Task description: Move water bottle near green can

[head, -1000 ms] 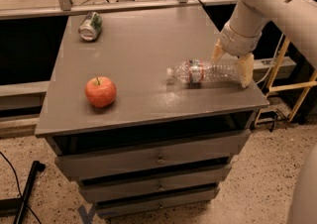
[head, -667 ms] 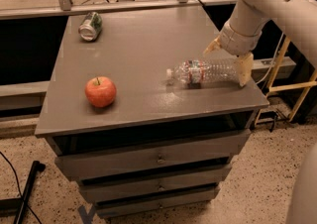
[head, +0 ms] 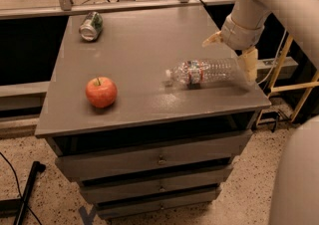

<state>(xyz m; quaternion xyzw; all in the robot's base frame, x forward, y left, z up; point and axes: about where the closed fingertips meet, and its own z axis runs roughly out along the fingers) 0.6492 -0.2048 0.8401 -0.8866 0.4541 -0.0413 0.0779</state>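
Observation:
The water bottle point(head: 204, 71) lies on its side on the right part of the grey cabinet top point(head: 144, 45), white cap pointing left. My gripper point(head: 229, 59) hangs over the bottle's base end with its fingers spread apart, one finger point(head: 211, 40) behind the bottle and the other point(head: 249, 64) at its base. The jaws stand open and do not clamp the bottle. The green can point(head: 91, 25) lies on its side at the far left corner, silver end toward the camera, well away from the bottle.
A red-orange apple point(head: 101, 91) sits at the front left of the top. A metal rail point(head: 124, 5) runs along the back edge. Drawers point(head: 159, 159) are below. A wooden frame point(head: 294, 84) stands to the right.
The far finger has swung out to the left and up a little, widening the gripper. The bottle has shifted slightly left; the can and apple have not moved.

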